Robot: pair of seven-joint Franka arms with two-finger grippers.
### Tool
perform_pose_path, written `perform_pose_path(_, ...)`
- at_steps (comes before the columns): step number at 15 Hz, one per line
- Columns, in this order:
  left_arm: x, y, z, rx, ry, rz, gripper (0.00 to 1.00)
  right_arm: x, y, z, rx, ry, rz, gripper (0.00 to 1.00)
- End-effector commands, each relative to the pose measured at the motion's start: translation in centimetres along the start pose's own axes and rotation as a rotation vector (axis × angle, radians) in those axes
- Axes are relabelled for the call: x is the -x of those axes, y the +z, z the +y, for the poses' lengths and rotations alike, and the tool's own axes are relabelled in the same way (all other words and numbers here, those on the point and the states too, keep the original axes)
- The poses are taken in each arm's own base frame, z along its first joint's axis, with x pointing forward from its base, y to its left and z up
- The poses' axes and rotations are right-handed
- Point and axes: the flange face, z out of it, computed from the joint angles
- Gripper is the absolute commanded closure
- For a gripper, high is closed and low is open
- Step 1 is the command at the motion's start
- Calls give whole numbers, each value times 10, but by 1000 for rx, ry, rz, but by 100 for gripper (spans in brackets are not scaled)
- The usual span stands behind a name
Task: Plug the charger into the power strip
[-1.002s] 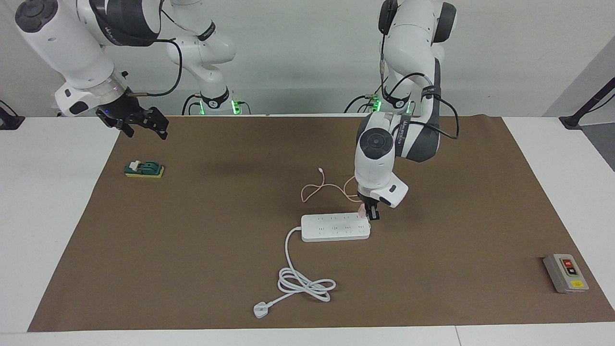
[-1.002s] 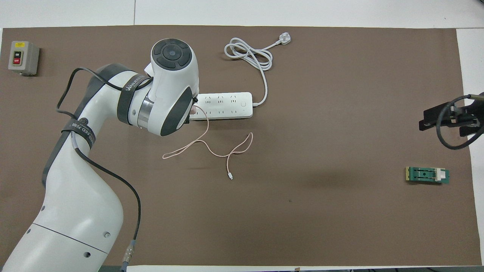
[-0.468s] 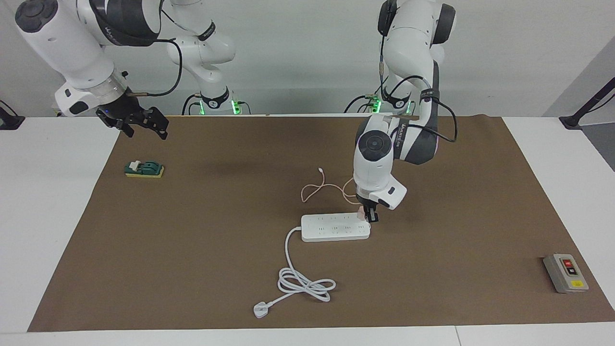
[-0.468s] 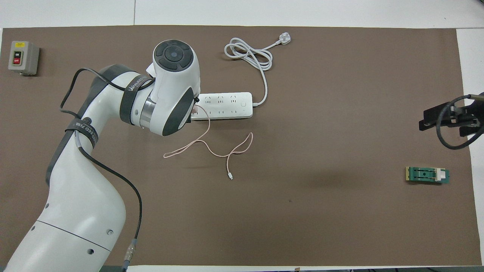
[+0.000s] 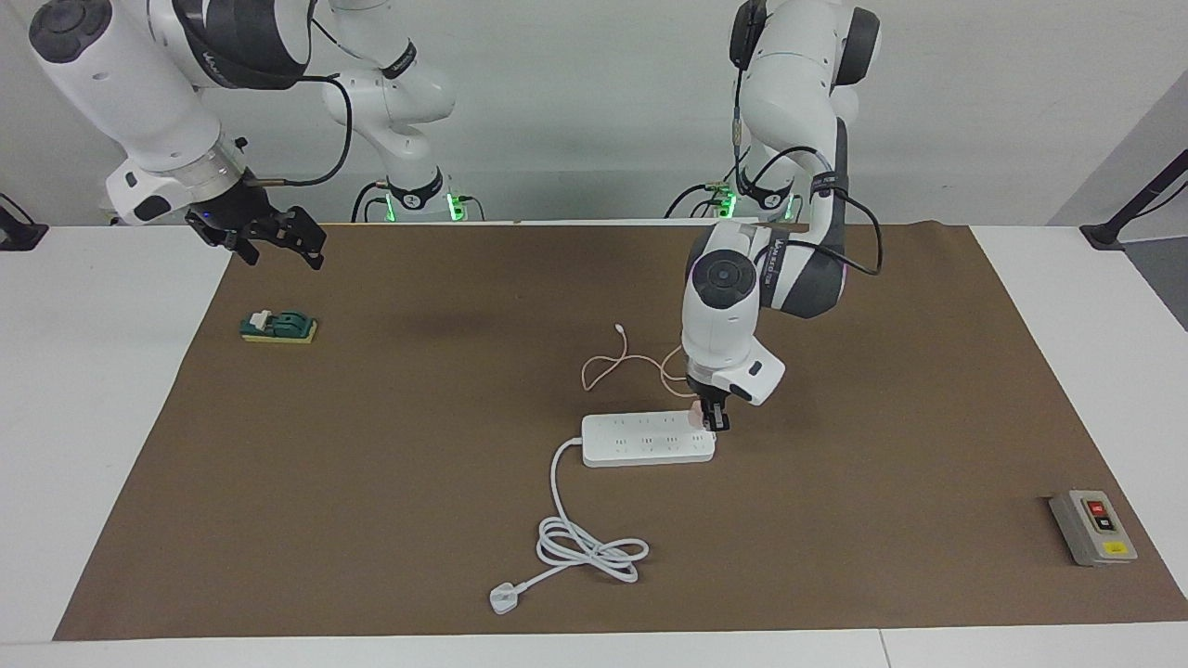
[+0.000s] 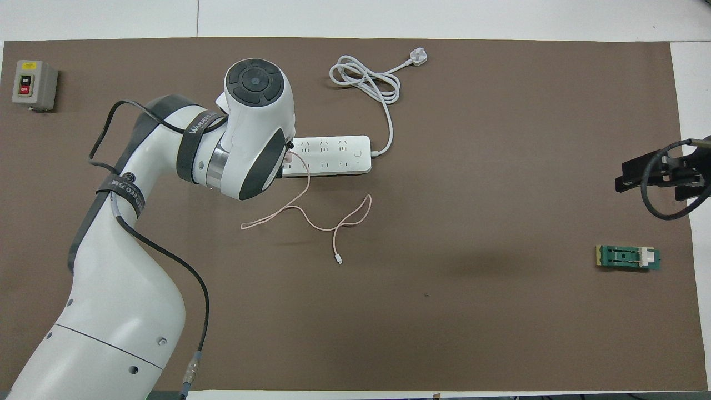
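Note:
The white power strip [image 5: 647,440] [image 6: 328,155] lies flat mid-mat, its thick cord running away from the robots. My left gripper [image 5: 713,419] points straight down over the strip's end toward the left arm's side, shut on the pale pink charger [image 5: 698,408] [image 6: 288,161]. The charger sits right at the strip's top face; I cannot tell whether its prongs are in a socket. In the overhead view the wrist hides most of it. Its thin pink cable [image 5: 613,357] [image 6: 311,214] loops loosely on the mat, nearer the robots than the strip. My right gripper [image 5: 278,243] [image 6: 661,178] waits open in the air above the mat's edge.
A green and yellow block [image 5: 278,326] [image 6: 627,258] lies below the right gripper. A grey switch box [image 5: 1092,526] [image 6: 33,84] stands at the mat's corner toward the left arm's end. The strip's coiled cord and white plug [image 5: 585,547] [image 6: 366,80] lie farther from the robots.
The left gripper has shifted slightly along the strip's end with the charger in it. The right arm has not moved.

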Motion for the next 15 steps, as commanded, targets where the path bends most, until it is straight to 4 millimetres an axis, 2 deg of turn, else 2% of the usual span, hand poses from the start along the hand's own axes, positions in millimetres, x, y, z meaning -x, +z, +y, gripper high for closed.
perform_pose_path(1, 3, 5, 2, 13, -11, 13, 100, 4, -4, 3, 10, -18, -8, 0)
perform_pose_path(3, 2, 12, -1, 3, -9, 17, 100, 4, -4, 3, 12, -18, -8, 0)
perform_pose_path(15, 8, 26, -21, -40, 12, 36, 100, 4, -4, 3, 12, -18, -8, 0)
